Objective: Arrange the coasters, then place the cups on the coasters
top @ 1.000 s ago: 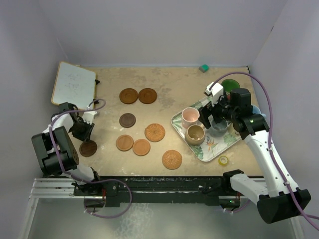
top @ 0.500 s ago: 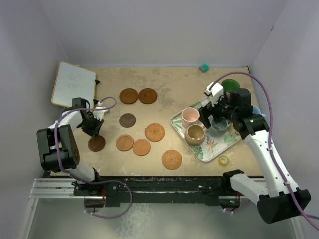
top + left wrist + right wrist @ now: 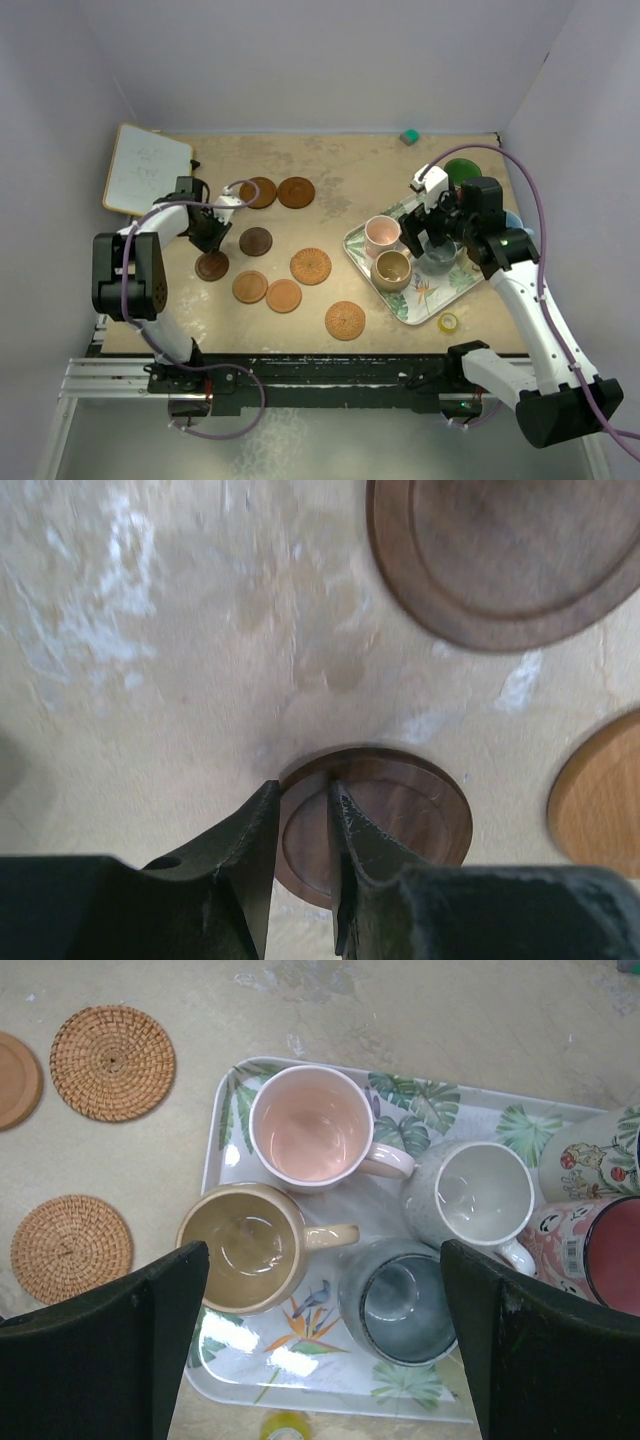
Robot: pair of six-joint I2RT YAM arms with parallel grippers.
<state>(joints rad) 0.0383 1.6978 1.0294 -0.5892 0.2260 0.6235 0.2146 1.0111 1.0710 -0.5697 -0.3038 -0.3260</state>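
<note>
My left gripper (image 3: 212,246) (image 3: 303,785) is shut on the rim of a dark brown coaster (image 3: 212,267) (image 3: 400,820), held low over the table's left side. Another dark coaster (image 3: 256,241) (image 3: 510,560) lies just beyond it, and an orange one (image 3: 600,795) is to the right. Several more coasters are spread across the middle, two of them woven (image 3: 112,1062) (image 3: 70,1248). My right gripper (image 3: 432,238) (image 3: 322,1250) hangs open above the leaf-patterned tray (image 3: 300,1365). The tray holds the pink cup (image 3: 310,1125), tan cup (image 3: 245,1250), grey cup (image 3: 485,1192) and slate cup (image 3: 405,1300). A red cup (image 3: 610,1255) stands at its right edge.
A small whiteboard (image 3: 148,168) lies at the back left. A green cup (image 3: 462,172) stands behind the tray. A yellow tape roll (image 3: 449,322) sits by the tray's near corner, and a small green block (image 3: 408,136) lies at the back wall.
My left gripper has carried the dark coaster away from the near left, moving right and toward the back, close to the other dark coaster. The right arm has not moved.
</note>
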